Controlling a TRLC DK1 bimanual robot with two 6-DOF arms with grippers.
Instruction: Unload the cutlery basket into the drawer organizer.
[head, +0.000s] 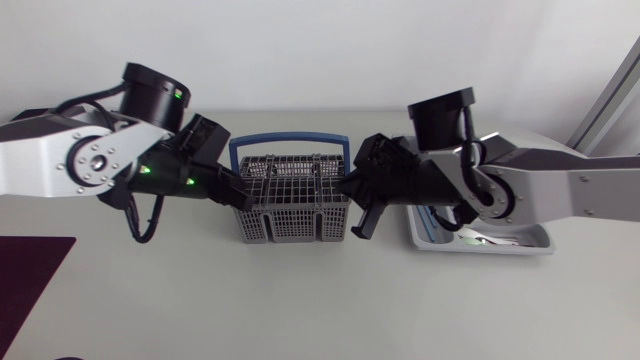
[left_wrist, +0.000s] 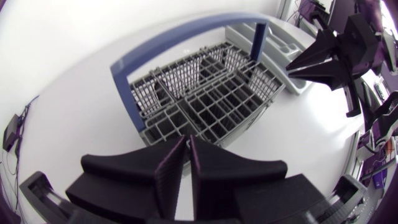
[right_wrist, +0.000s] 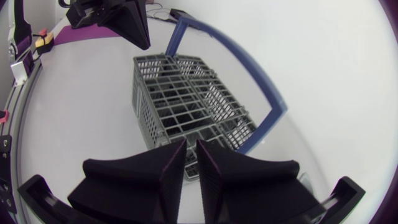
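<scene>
The grey plastic grid cutlery basket (head: 290, 205) with a blue hoop handle (head: 290, 142) stands at the table's middle, towards the far edge. The wrist views show a grid across its top, with dark compartments beneath.

Left gripper (head: 243, 197): positioned at the basket's left wall. In the left wrist view its fingers (left_wrist: 168, 168) are pressed almost together, leaving only a narrow slit, and nothing shows between them. The tips sit at the basket's rim; contact with the rim cannot be confirmed. Three green indicator lights (head: 147, 170) glow on the left arm.

Right gripper (head: 347, 190): positioned at the basket's right wall, opposite the left gripper. In the right wrist view its fingers (right_wrist: 168, 168) are likewise closed to a thin slit with nothing gripped. Contact with the rim again cannot be confirmed.

The pale grey drawer organizer tray (head: 530, 245) lies right of the basket, near it but apart. The right arm covers most of it. Only its near part and right end are exposed, and its contents are hard to make out.

A dark purple mat (head: 30, 285) lies at the near left, cut off by the view's edge.
</scene>
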